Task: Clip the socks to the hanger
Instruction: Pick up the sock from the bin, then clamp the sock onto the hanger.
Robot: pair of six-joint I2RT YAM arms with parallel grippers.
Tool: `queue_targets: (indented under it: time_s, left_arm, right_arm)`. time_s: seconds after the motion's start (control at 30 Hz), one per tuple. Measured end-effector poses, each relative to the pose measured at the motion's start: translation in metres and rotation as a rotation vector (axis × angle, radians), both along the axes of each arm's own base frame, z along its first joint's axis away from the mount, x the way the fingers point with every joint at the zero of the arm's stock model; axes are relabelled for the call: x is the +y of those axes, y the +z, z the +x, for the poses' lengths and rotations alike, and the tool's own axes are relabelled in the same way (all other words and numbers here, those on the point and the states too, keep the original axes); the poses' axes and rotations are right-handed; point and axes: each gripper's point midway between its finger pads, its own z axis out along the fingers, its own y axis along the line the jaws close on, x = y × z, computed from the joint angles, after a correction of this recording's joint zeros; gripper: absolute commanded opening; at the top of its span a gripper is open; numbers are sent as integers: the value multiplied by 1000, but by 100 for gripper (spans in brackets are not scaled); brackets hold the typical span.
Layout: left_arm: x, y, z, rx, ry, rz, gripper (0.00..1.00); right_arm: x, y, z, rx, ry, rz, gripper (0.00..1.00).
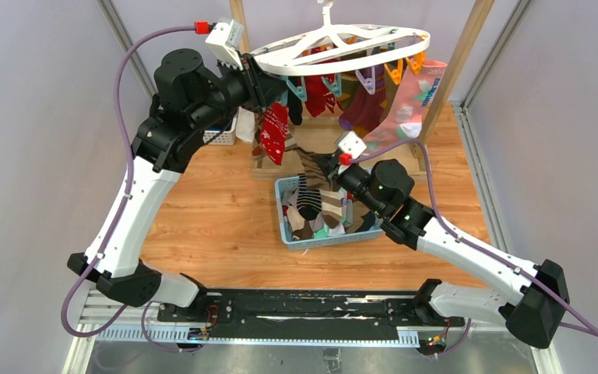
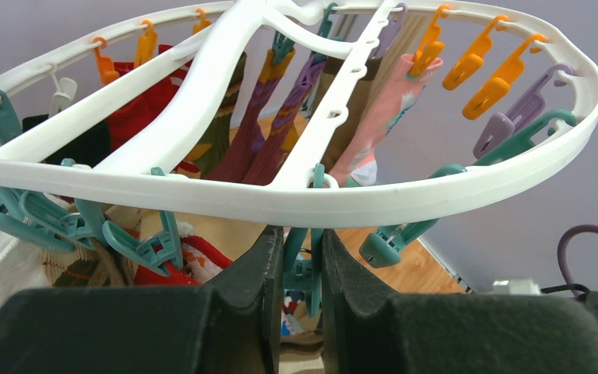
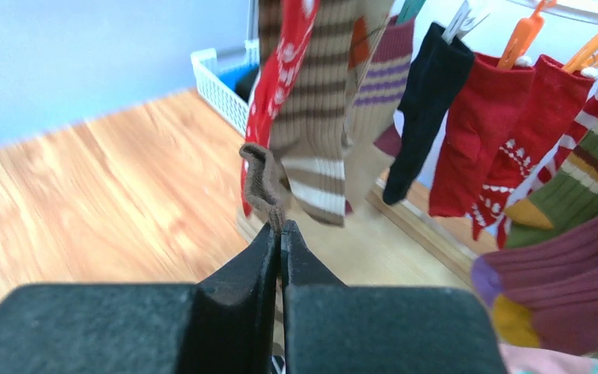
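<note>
The white oval hanger (image 1: 342, 48) hangs at the top centre, with orange and teal clips; its rim fills the left wrist view (image 2: 296, 199). Several socks hang from it, among them a red snowflake one (image 1: 275, 132), a purple one (image 1: 362, 109) and a pink one (image 1: 409, 109). My left gripper (image 1: 258, 78) is under the hanger's left rim, its jaws shut (image 2: 302, 238) on a dangling teal clip (image 2: 305, 269). My right gripper (image 1: 325, 165) is above the basket, shut (image 3: 280, 227) on the edge of a brown sock (image 3: 265, 183). More socks (image 1: 315, 214) lie in the basket.
The blue basket (image 1: 284, 226) stands on the wooden table at centre. A white basket (image 1: 222, 134) sits at the back left and also shows in the right wrist view (image 3: 222, 86). Wooden frame posts (image 1: 455, 70) rise beside the hanger. Grey walls close both sides.
</note>
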Motion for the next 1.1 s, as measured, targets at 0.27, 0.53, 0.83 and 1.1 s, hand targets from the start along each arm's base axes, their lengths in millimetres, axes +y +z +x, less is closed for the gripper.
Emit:
queue_targets:
  time_s: [0.27,0.53,0.83,1.1]
  left_arm:
    - [0,0,0,0,0,0,1]
    - [0,-2,0,4,-2,1,1]
    - [-1,-2,0,5,-3,1,1]
    - [-1,-2,0,7,-3,-1,1]
  right_arm:
    - [4,68,7,120,-48,410,0]
    - [4,100,16,161,-67,623,0]
    - [26,96,20,190,-62,674,0]
    - [42,111,15,170,-42,737,0]
